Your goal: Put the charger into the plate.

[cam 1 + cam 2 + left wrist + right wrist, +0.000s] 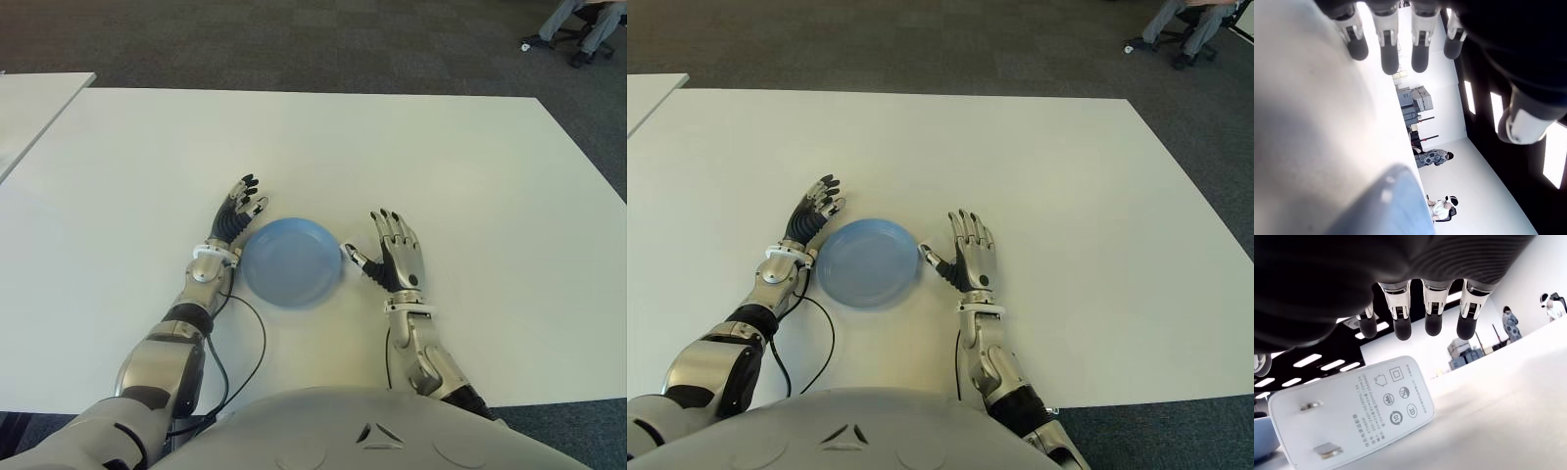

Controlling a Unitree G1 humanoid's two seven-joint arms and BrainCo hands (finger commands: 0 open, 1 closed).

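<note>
A round blue plate [289, 262] lies on the white table [392, 147] straight in front of me. The white charger [1356, 411] lies on the table under my right hand's palm, its two metal prongs facing the wrist camera; from the eye views only a white corner of it shows by the thumb. My right hand [394, 250] sits just right of the plate, fingers stretched out flat above the charger and not closed on it. My left hand [240, 211] is at the plate's left rim, fingers spread and holding nothing.
A black cable [250, 352] loops on the table from my left forearm. A second white table [34, 108] stands at the far left. A person sits on a chair [578, 24] on the carpet at the far right. The table's far half is bare.
</note>
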